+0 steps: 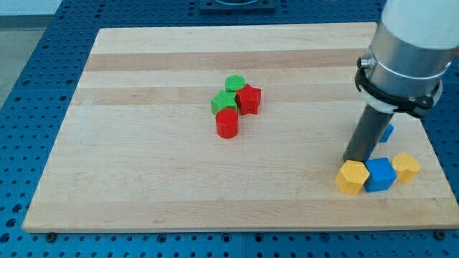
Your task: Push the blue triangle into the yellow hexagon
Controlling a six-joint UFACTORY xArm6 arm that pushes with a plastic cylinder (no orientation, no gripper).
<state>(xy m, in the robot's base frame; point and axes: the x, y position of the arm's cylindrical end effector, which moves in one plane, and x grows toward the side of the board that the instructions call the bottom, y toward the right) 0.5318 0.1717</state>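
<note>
My tip (356, 160) stands at the view's lower right, touching or just above the top edge of a yellow hexagon-like block (351, 178). A blue block (388, 132), mostly hidden behind the rod so its shape cannot be told, lies just to the right of the rod. A blue cube-like block (380, 174) sits against the yellow hexagon's right side. A second yellow block (406, 166) touches that blue block on its right.
Near the board's middle is a tight cluster: a green cylinder (234, 84), a green block (224, 102), a red block (249, 99) and a red cylinder (226, 123). The wooden board's (143, 179) bottom edge runs close below the yellow and blue blocks.
</note>
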